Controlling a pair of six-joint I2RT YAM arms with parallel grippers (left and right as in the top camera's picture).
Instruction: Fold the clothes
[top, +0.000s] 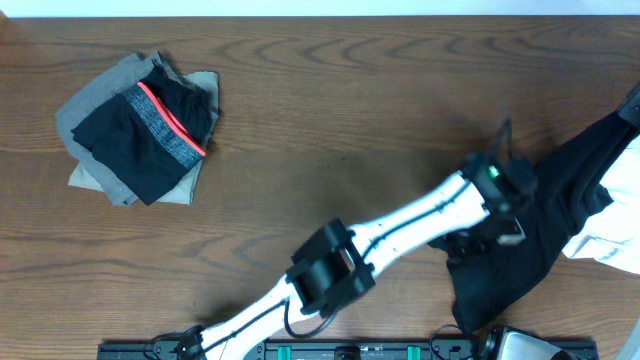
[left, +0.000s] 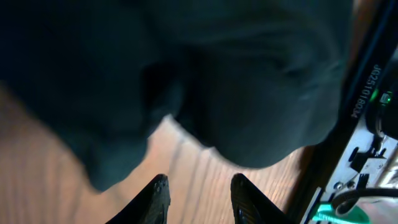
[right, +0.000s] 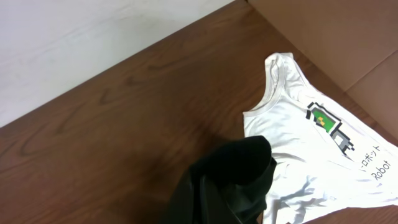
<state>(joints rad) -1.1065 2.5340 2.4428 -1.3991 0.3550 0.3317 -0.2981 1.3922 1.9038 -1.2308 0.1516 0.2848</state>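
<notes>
Black T-shirt (top: 545, 215), limp and light, hung from the right gripper, 4 o'clock, one part drawn toward 3. Left gripper (left: 200, 198) stood parted, empty, just short of its edge. Right gripper, hidden, likely clamped on a bunch. Best grip: hem corners. Beyond, white printed vest (right: 298, 137); folded pile (top: 140, 130) at 10.

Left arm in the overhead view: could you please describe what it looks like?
The left arm has white tubular links with black joint housings, a thin black cable running along the links, and a small green light near the wrist. In the wrist view its fingers are dark, tapering blades.
</notes>
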